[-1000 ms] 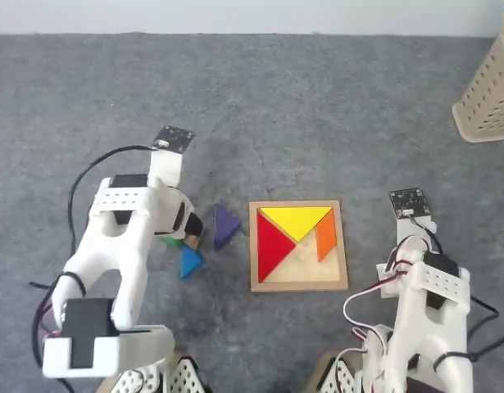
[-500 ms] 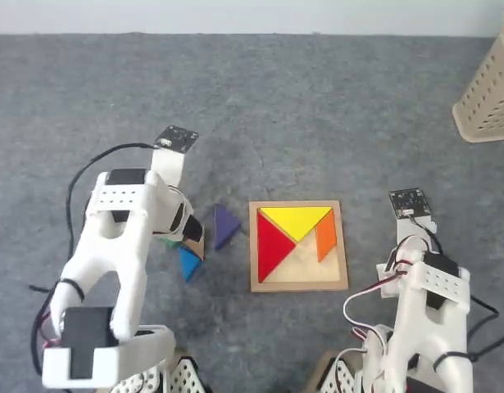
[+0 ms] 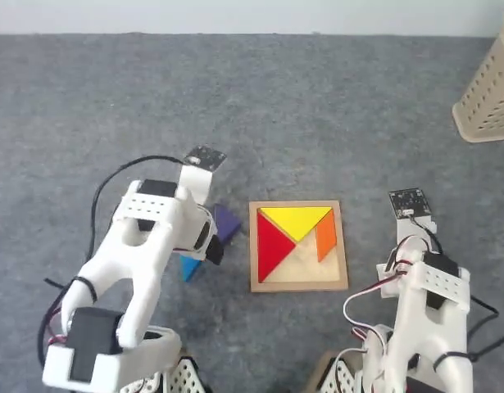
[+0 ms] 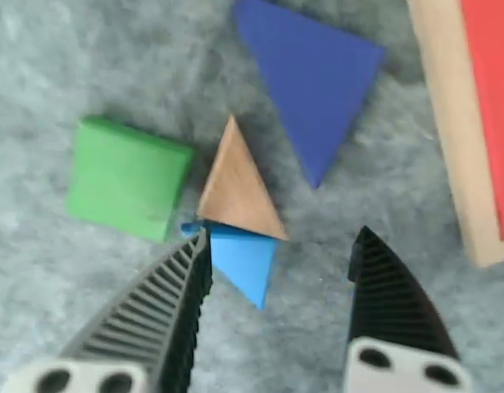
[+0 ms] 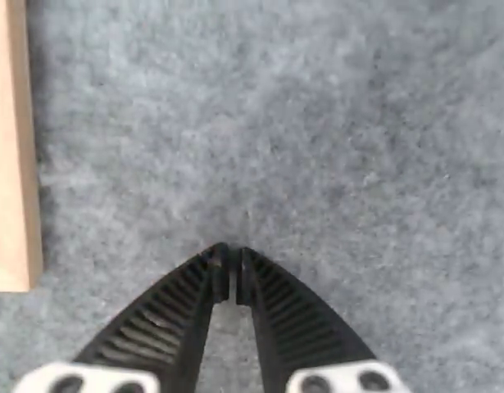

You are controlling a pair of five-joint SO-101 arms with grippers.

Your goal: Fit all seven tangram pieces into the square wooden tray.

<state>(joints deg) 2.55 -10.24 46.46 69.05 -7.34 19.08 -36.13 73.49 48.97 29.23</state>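
The square wooden tray [image 3: 340, 278] holds a yellow triangle [image 3: 297, 220], a red triangle [image 3: 272, 246] and an orange piece [image 3: 326, 237]. Left of it on the grey mat lie a purple triangle [image 3: 228, 221] and a small blue triangle [image 3: 188, 266]. My left gripper [image 4: 283, 240] hovers open above the loose pieces. Below it are the green square [image 4: 124, 178], a tan triangle [image 4: 238, 184], the blue triangle [image 4: 239, 255] and the purple triangle [image 4: 313, 74]. Nothing is between its fingers. My right gripper [image 5: 229, 255] is shut and empty over bare mat, right of the tray's edge [image 5: 10, 147].
A perforated beige basket [image 3: 489, 90] stands at the far right edge. The left arm [image 3: 145, 246] covers part of the loose pieces from above. Open grey mat lies beyond the tray and between tray and right arm [image 3: 424, 286].
My left arm has swung right toward the tray, now covering the green and tan pieces in the high view. The right arm has not moved.
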